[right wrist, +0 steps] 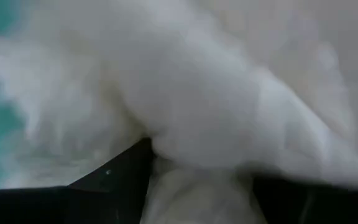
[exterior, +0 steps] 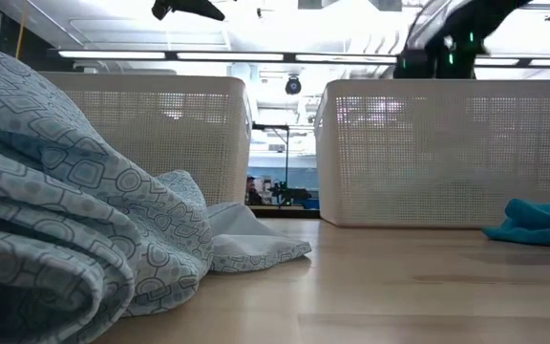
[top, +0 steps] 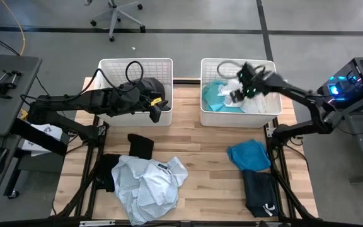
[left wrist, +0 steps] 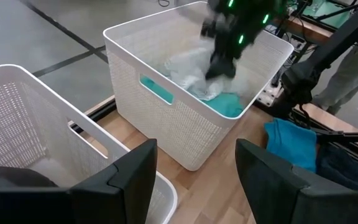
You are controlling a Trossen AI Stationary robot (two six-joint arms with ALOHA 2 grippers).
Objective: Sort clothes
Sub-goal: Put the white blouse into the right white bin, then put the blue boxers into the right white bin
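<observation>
The right end effector [top: 237, 88] reaches for a white garment [top: 260, 101] in the right basket [top: 239, 117]. The left end effector [left wrist: 194, 177], spread, hovers above the left basket [top: 135, 64].

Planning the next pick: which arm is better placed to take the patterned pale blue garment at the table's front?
Left, probably. The left gripper hangs open over the left basket, on the pale blue garment's side. The right gripper is busy reaching for a white garment in the right basket.
</observation>
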